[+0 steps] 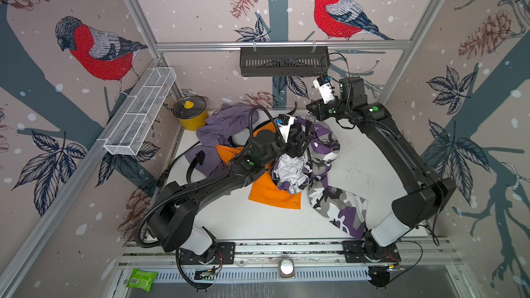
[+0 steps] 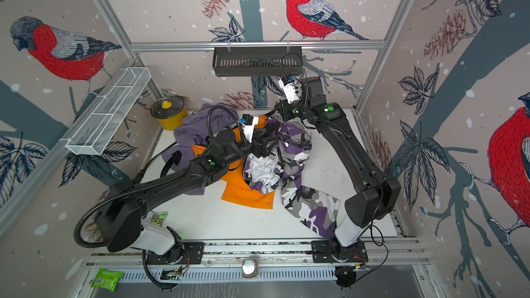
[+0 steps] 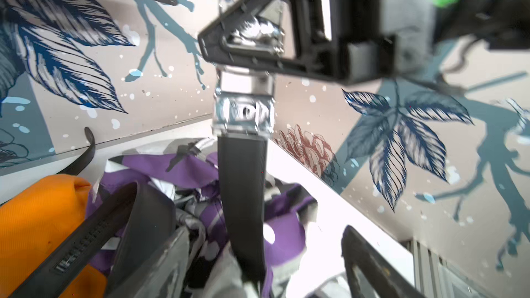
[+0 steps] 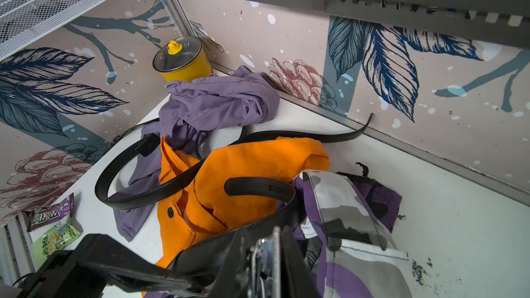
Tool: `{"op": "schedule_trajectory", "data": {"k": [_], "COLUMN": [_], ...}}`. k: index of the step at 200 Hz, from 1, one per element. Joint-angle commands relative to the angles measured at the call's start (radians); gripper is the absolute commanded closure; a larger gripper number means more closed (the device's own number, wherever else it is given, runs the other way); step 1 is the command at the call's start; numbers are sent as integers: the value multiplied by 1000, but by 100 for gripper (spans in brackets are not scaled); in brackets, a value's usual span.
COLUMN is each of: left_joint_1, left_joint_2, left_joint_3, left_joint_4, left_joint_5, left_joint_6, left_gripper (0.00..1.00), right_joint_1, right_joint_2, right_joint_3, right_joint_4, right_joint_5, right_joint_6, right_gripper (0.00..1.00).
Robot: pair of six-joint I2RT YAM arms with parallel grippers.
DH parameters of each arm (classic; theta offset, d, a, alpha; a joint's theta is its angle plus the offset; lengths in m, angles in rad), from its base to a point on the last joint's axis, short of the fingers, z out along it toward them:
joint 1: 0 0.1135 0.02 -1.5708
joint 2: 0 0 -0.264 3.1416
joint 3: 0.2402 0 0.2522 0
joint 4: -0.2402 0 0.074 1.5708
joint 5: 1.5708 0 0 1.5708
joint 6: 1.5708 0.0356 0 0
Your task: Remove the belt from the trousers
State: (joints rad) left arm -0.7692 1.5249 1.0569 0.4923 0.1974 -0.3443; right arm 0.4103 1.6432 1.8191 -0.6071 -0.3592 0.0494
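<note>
Overhead pair, wrist views close, probably low-angled

Trousers [image 1: 338, 204] lie centrally, partly on a garment [image 1: 269, 196]; pot [image 1: 190, 118] stands in the back-left corner.

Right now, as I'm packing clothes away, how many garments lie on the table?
3. Lavender garment at the back beside the yellow pot; orange garment in the middle; purple camouflage trousers stretching from there toward the front. Others may hide underneath.
</note>
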Motion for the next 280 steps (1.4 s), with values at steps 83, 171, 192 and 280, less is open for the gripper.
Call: {"op": "schedule_trajectory", "data": {"k": [83,171,192,280], "left_joint_1": [-11,126,155,194], "left_joint_2": [146,119,88,2], "left_joint_3": [143,20,-35,-54], "left_joint_4": [-72,142,225,255], "left_joint_5": [-116,48,63,67], "left_joint_6": [-54,-303,-343,-353], "left_gripper": [76,100,100,100], "right_joint_1": [19,-40,-79,-27], "right_joint_2": [-9,-111,-199,-612], "right_joint_3": [-1,-89,-223,-917], "right_joint_4": [100,149,169,333], "right_joint_5": [25,-60,-84,72], "right_joint_6": [48,97,131,582], "right_gripper": [100,12,11,14]}}
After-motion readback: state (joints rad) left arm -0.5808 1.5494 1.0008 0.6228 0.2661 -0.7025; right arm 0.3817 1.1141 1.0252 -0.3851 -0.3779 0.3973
